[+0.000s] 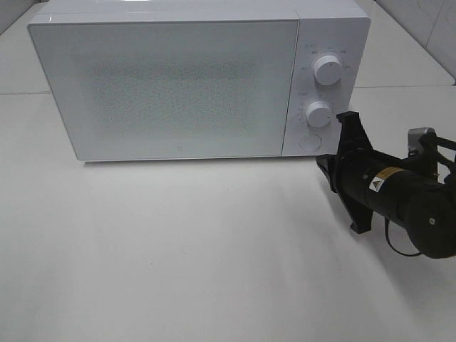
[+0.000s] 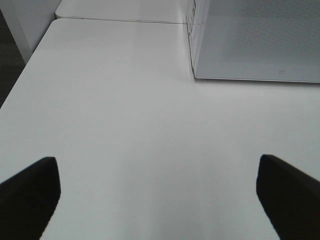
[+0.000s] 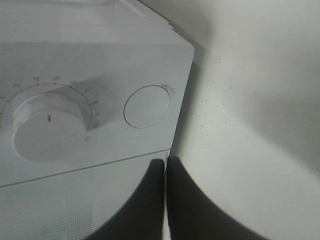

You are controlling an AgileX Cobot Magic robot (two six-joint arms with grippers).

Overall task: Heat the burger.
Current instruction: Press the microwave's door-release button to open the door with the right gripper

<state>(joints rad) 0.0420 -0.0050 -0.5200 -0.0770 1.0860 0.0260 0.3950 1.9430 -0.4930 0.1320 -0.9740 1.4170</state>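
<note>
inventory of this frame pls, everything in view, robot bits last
microwave: 1, white, back of the table, door shut
upper knob and lower knob: 2, white, microwave's right-hand panel
round button: 1, white, below the lower knob
table: 1, white, under everything
burger: 0 seen in any view
right arm: 1, black, right side, reaching toward the control panel
right gripper: 1, black, shut on nothing, close to the panel's bottom corner by the round button
left gripper: 1, black, open, over bare table left of the microwave
</note>
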